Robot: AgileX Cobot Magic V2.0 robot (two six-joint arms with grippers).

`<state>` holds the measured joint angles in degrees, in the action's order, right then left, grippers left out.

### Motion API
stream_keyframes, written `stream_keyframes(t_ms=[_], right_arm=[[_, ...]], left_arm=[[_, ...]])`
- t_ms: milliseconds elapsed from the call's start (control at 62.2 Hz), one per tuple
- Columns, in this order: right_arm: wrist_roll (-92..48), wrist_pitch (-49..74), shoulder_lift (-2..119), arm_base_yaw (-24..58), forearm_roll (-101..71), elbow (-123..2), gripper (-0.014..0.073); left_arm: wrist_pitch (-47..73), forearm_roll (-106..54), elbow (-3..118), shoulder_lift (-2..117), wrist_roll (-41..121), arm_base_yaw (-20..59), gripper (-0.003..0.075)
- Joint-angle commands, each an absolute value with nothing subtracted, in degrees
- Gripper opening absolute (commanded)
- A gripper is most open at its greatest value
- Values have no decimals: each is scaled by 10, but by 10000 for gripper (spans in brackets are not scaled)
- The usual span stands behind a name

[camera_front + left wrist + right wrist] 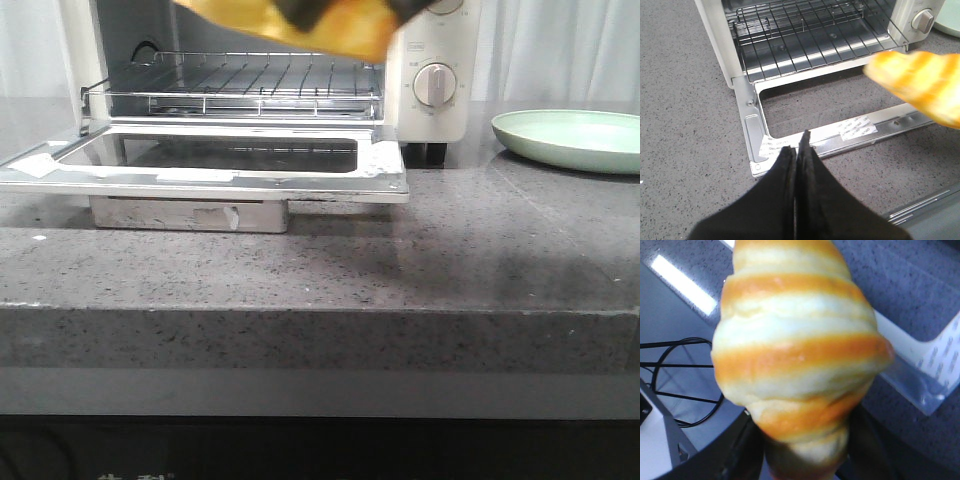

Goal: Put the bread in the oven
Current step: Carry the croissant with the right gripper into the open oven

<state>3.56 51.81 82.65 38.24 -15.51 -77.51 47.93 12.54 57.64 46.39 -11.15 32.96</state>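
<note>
Grey speckled bench carries the open oven. Your right fingers clamp the bread above its dropped door; left fingers are together. Lower it onto the rack gently.

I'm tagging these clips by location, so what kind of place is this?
Probably a kitchen or a mock-up of one: a toaster oven stands open on a speckled grey stone-look counter, with a pale green plate beside it. White curtains hang behind.
</note>
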Motion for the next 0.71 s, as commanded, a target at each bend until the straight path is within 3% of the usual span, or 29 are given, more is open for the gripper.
stream_keyframes(t_ms=[0,338,691], right_arm=[[70,492,851,393,-102,-850,54],[223,583,1021,393,117,-1069,54],[231,606,1114,364,152,-1189,54]], left_arm=[[440,128,592,461,-117,330,-18],[440,127,592,461,-117,330,-18],[440,127,592,461,-117,330,-18]])
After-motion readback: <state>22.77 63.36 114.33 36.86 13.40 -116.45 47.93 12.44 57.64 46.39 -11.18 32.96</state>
